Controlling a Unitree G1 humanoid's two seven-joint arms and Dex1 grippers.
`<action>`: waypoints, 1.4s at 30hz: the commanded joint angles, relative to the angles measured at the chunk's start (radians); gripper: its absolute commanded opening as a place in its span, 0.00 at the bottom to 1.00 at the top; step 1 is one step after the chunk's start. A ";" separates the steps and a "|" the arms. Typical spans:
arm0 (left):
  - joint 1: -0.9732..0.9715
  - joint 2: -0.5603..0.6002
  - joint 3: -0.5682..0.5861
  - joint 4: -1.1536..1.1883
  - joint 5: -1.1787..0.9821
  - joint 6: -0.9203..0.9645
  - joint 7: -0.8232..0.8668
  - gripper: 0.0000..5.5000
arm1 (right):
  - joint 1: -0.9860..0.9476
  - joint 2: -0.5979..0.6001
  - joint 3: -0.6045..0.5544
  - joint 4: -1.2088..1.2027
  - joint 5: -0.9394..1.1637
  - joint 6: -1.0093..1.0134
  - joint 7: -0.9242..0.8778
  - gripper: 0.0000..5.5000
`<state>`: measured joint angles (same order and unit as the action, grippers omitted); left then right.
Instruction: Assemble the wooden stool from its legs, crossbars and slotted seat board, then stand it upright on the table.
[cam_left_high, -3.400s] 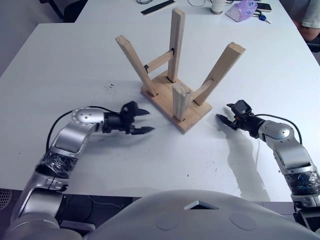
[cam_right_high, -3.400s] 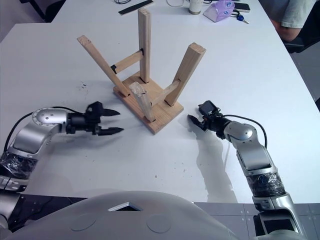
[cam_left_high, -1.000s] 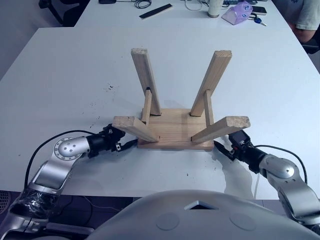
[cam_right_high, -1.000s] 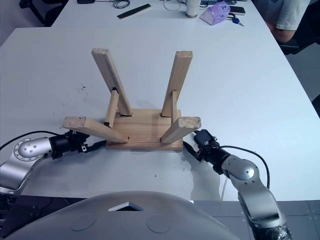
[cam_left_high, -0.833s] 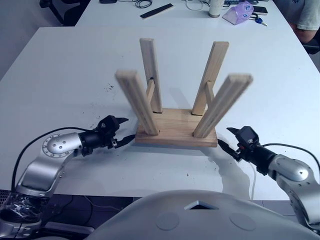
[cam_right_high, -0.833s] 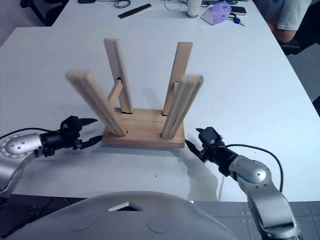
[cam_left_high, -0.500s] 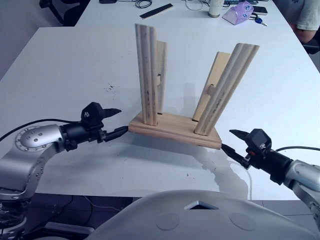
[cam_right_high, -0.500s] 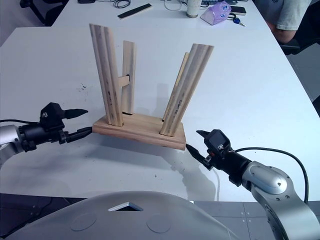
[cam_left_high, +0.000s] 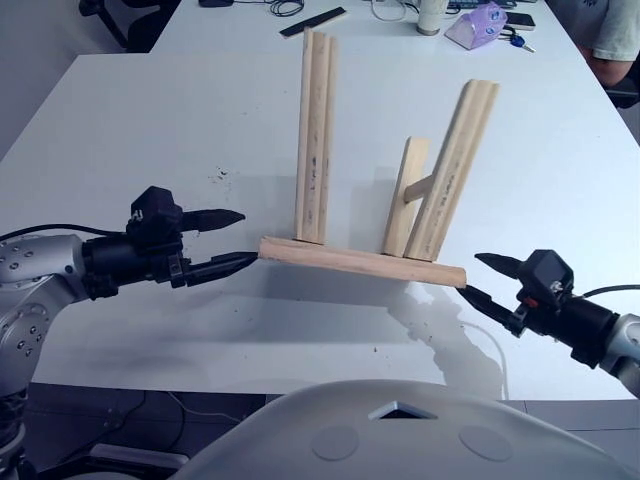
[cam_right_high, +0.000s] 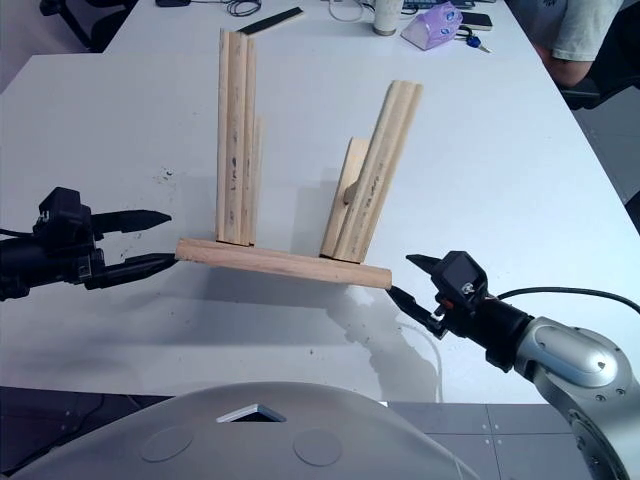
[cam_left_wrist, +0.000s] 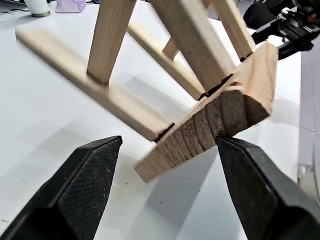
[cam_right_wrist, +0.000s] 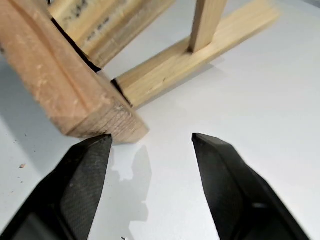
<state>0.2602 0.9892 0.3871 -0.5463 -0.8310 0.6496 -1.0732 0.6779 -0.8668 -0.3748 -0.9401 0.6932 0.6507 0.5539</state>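
The wooden stool hangs upside down above the white table (cam_left_high: 120, 120), its shadow under it. The seat board (cam_left_high: 360, 262) is at the bottom, tilted down to the right, and the legs (cam_left_high: 315, 130) lean away from me with a crossbar (cam_left_high: 420, 188) between the right pair. My left gripper (cam_left_high: 250, 235) is open at the board's left end, its lower finger touching the edge. My right gripper (cam_left_high: 471, 274) is open at the board's right end. The board's end (cam_left_wrist: 225, 115) lies between the left fingers (cam_left_wrist: 90, 175), and a corner of the board (cam_right_wrist: 100, 120) lies by the right fingers (cam_right_wrist: 80, 175).
Along the table's far edge lie a black strip (cam_left_high: 315, 18), a cup (cam_left_high: 432, 14) and a purple object (cam_left_high: 482, 22). Dark specks (cam_left_high: 218, 175) mark the table left of the stool. Bare table stretches to both sides.
The stool has tipped from legs-up to legs leaning away from me and has risen off the table. Both grippers have risen with the board's ends and moved toward me.
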 joint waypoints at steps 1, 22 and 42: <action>-0.015 0.003 -0.066 -0.057 -0.090 0.003 -0.138 0.64 | -0.083 -0.047 -0.024 -0.107 0.292 -0.077 0.070 0.54; -0.045 -0.104 -0.363 0.514 0.638 -0.724 -0.115 0.64 | 0.012 0.009 0.175 0.344 -0.322 -0.351 0.267 0.54; -0.056 -0.235 -0.493 0.394 0.620 -0.747 0.002 0.64 | -0.130 0.139 0.427 0.344 -0.446 -0.402 0.243 0.54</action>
<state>0.2186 0.7723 -0.1014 -0.0804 -0.1621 -0.1468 -1.0771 0.5547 -0.7319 0.0481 -0.5465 0.2180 0.2434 0.7903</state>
